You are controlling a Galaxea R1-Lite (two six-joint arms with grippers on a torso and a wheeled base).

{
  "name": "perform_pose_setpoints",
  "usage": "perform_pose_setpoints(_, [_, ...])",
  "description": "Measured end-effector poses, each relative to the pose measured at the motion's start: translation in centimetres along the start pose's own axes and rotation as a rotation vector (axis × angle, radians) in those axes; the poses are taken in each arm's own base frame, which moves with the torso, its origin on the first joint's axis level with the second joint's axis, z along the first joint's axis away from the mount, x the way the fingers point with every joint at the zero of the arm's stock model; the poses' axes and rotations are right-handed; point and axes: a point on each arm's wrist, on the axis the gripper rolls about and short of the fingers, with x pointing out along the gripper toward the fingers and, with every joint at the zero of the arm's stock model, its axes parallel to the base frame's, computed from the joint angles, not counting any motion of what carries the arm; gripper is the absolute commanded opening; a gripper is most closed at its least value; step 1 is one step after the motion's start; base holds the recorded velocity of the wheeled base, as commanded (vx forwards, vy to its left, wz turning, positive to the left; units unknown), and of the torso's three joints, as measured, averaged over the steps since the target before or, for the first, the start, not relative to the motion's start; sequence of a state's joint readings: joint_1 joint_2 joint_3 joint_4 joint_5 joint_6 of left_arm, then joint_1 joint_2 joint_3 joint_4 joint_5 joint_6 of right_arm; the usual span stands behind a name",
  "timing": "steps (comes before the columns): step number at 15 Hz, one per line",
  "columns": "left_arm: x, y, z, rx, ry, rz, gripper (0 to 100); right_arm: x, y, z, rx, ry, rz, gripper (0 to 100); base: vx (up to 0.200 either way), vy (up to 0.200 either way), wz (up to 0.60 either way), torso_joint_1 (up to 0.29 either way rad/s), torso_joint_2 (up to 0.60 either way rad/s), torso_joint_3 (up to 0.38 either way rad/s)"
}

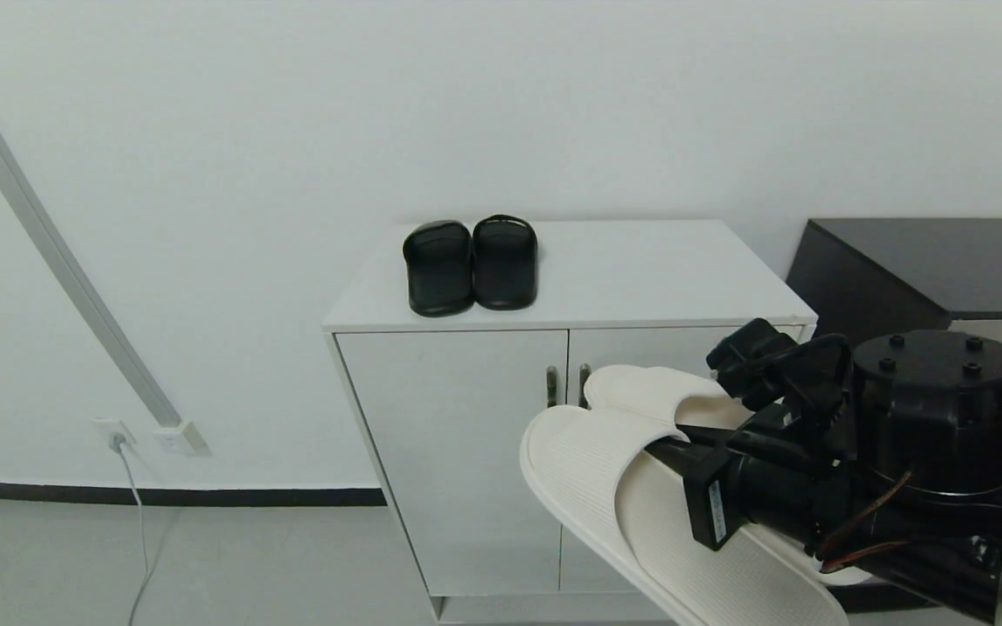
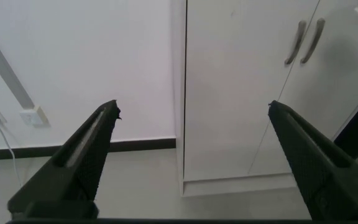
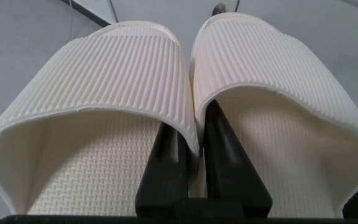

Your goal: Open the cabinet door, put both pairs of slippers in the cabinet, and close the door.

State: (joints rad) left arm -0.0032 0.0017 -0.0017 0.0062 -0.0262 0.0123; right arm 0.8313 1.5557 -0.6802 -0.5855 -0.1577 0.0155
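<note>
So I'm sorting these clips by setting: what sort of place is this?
Likely an indoor entryway, or a mock-up of one: a white two-door cabinet against a bare wall, black slippers on top, white slippers held in the right gripper.

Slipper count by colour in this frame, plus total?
black slippers: 2, on top of the cabinet
white slippers: 2, clamped in the right gripper
Total: 4
</note>
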Motion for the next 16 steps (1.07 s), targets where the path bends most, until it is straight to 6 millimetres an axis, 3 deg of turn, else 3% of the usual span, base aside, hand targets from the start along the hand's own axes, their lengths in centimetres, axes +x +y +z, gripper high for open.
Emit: perform_pose_setpoints(16, [0.00,0.00,0.01,0.000,-0.001,0.000,100,-0.08,0.19,-0.34,-0.006,0.011,0.006,0,0.000,0.000,0.00,-0.147,0.49,0.333])
